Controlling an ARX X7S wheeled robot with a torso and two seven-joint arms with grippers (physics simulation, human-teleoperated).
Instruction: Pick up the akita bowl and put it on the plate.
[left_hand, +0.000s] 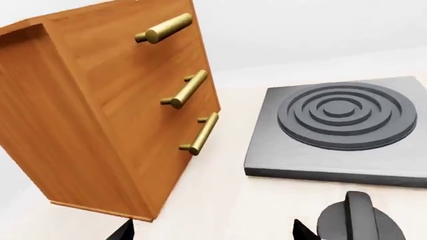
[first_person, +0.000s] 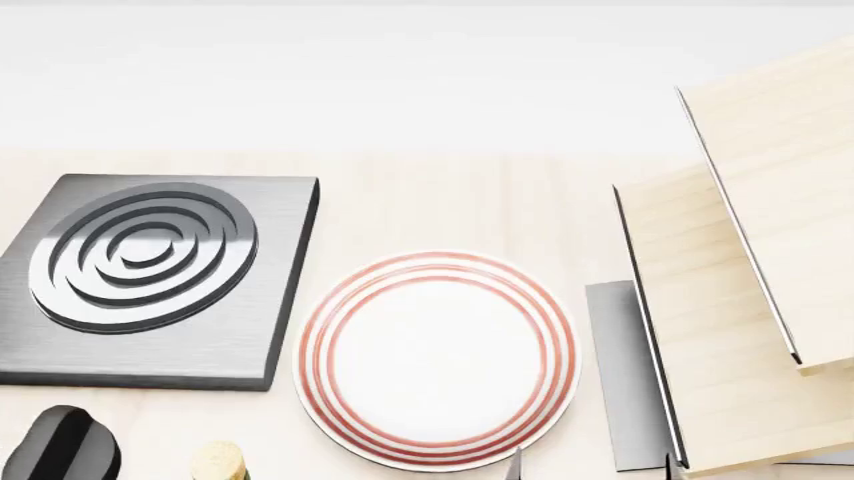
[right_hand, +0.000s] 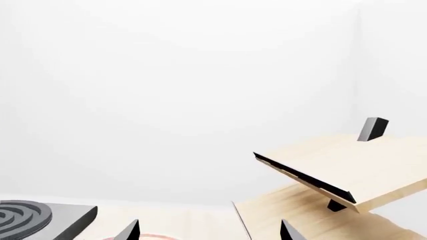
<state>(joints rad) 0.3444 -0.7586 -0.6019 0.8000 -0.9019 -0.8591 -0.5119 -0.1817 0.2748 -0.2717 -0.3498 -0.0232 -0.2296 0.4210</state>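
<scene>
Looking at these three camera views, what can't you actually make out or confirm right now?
- The akita bowl: in none of the three views, so its place is unknown.
- Left gripper: left wrist view's lower edge cuts off all but the fingertips; grip state unclear.
- Right gripper: right wrist view shows tips only.
- Plate: head view's lower edge clips its near rim.
- Knob by the burner: cut off in the head view.

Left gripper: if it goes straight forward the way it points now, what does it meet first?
Probably the wooden drawer cabinet: the left gripper aims at its lower front corner, with the grey burner off to one side. Depth is unclear, so it might pass just beside the cabinet.
</scene>
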